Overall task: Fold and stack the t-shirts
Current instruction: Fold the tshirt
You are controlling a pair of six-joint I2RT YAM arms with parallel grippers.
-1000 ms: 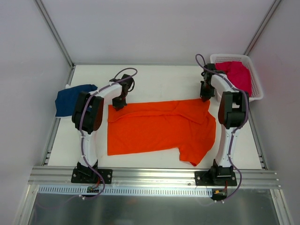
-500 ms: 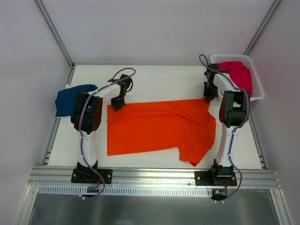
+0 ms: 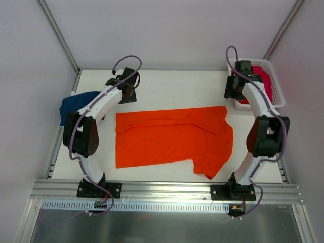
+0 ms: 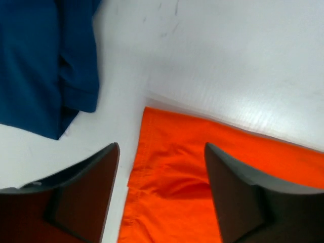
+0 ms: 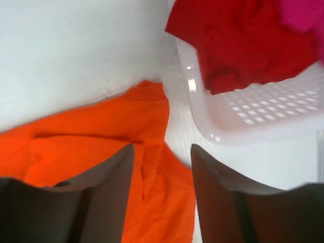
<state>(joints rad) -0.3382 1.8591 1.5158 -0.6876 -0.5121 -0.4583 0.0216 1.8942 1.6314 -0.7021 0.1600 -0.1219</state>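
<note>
At the near edge of the table stand the two arm bases, and both arms reach away toward the far side. Just beyond the bases, in the middle of the table, the bright orange t-shirt lies partly folded. Its straight left border runs from near to far, one sleeve points toward the near edge on the right, and a part of the cloth is folded over along its far side. The left gripper is raised over the table just past the far left corner of this shirt. In the left wrist view its two dark fingers stand wide apart with nothing between them, and the orange corner shows below the gap. The navy blue t-shirt lies folded at the left edge of the table, partly hidden by the left arm and a little apart from the orange one. The right gripper is raised near the far right corner of the orange shirt, beside the white basket. Its jaws are also open and hold nothing, as the right wrist view shows. The basket stands in the far right corner of the table, and inside it lies magenta-pink cloth in a heap; I cannot tell how many shirts it is.
</note>
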